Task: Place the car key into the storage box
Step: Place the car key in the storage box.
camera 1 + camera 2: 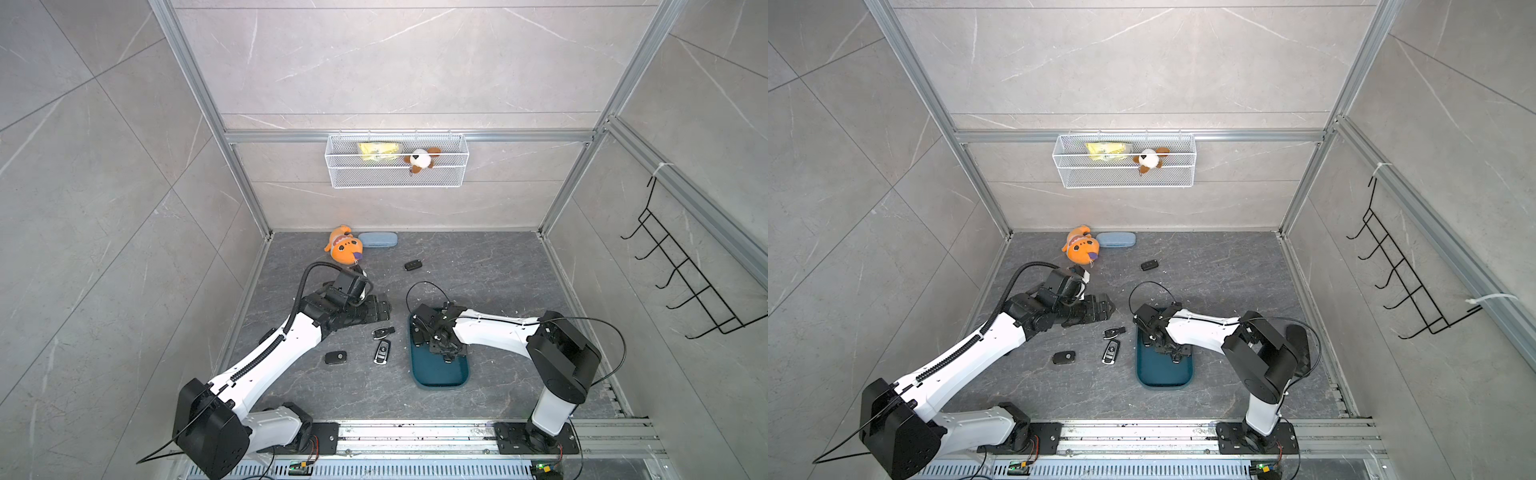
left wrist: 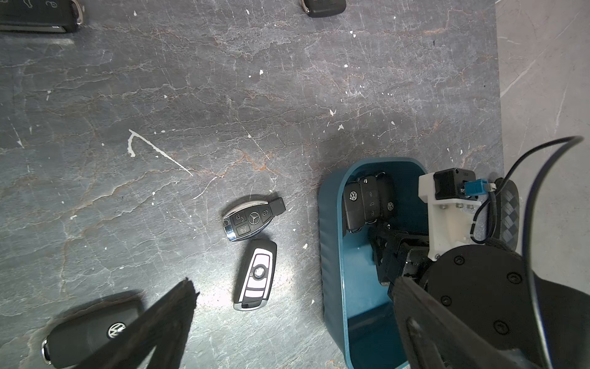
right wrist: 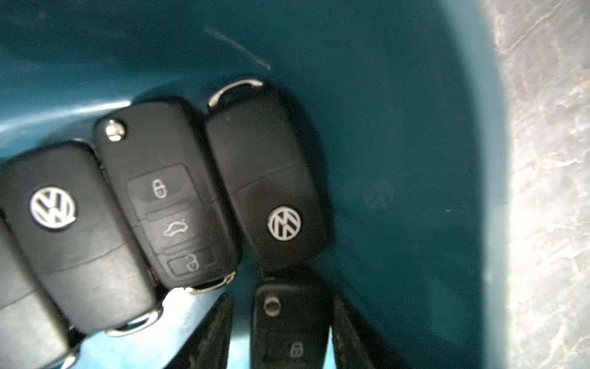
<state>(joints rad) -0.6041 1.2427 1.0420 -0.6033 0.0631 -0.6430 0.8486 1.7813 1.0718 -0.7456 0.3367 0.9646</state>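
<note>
The right claw [image 3: 283, 302] stands loosely open around the car key [image 3: 292, 335], lower frame, in the storage box [image 3: 399, 127]; lifting askew could snag it.

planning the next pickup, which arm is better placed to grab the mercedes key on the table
Left, probably. The left gripper hovers open and empty near the Mercedes key. The right gripper is down in the box with a key between its fingers.
</note>
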